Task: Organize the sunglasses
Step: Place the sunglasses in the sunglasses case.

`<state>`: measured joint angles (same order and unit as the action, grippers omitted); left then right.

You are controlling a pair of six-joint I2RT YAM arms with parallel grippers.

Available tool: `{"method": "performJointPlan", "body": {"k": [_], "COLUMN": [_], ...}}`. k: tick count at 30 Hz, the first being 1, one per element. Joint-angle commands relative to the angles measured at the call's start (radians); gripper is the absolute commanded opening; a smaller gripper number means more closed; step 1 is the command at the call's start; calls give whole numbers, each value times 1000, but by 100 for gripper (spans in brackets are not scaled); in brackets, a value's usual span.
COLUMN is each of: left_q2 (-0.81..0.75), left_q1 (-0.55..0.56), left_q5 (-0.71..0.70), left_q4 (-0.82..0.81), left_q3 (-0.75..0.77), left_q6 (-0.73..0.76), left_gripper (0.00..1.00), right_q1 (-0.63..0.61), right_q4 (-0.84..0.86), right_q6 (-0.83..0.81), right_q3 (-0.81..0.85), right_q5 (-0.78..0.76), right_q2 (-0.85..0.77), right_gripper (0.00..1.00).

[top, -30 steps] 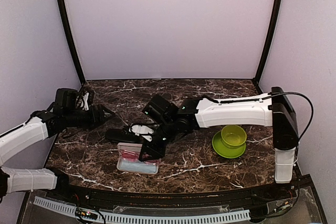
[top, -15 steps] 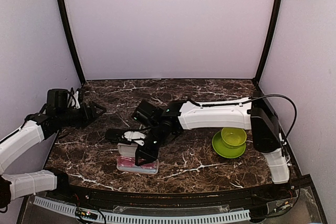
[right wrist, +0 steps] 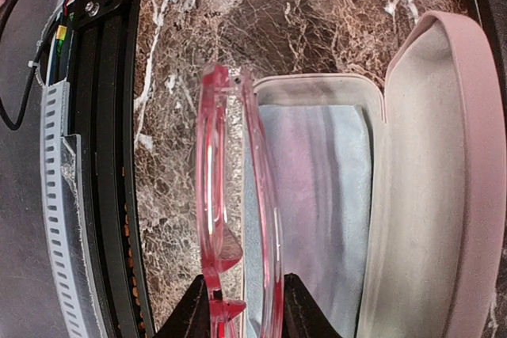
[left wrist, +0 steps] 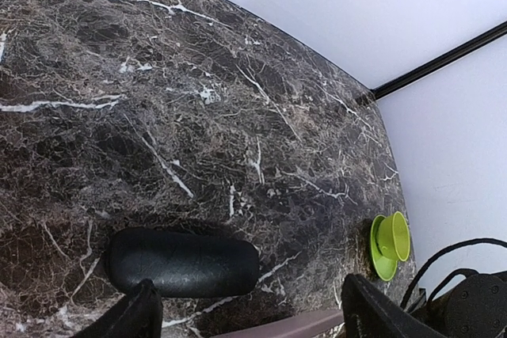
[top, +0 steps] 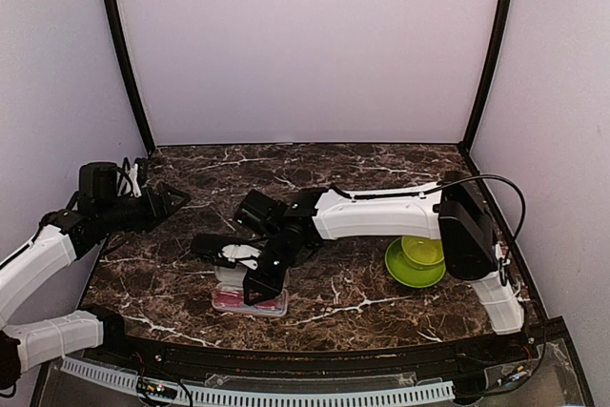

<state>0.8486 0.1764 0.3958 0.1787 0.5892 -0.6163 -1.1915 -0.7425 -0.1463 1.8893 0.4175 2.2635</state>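
Right gripper [right wrist: 242, 310] pinches the sunglasses [right wrist: 207, 195] by the nose bridge, its two black fingers [right wrist: 194, 314] pressed onto the glossy, translucent red-pink frame. The frame stands on edge and one half reaches straight out from the fingertips. Just under and beyond it lies the pink case [right wrist: 444, 156], open: an oblong shell with rounded ends and a pale, felt-like lining. A light blue cloth [right wrist: 325, 195] lies flat in its tray. The sunglasses hang over the tray's rim on the side toward the black table rail [right wrist: 103, 116]; whether they touch the case I cannot tell. The right arm [top: 381, 212] reaches low across the dark, white-veined marble table [top: 362, 302], wrist tipped down over the case. Farther off, the left gripper [top: 174, 199] is spread wide and empty above the table, with a matte black case [left wrist: 182, 261], closed and oblong, just ahead of its fingers. A glossy green cup [top: 424, 250] on its saucer [top: 400, 272] sits well beyond that.
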Motion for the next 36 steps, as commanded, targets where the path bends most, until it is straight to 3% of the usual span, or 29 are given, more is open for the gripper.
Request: {"method": "performJointPlan", "body": {"k": [1,36], "left_q2": [-11,-13], "left_q1": [-6,-6], "left_q5": [13,37], "left_q4": [-26,-63], "left_q3": [-22,-41], "left_q6": [11,-16], "left_gripper": [80,80], "right_q1": [-9,-5], "right_q4": [-3,54], "right_q6": [-4,43], "right_q3": [38,-6], "right_q5": [-11,-18], "right_q2": [28,41], "right_gripper": [29,28]}}
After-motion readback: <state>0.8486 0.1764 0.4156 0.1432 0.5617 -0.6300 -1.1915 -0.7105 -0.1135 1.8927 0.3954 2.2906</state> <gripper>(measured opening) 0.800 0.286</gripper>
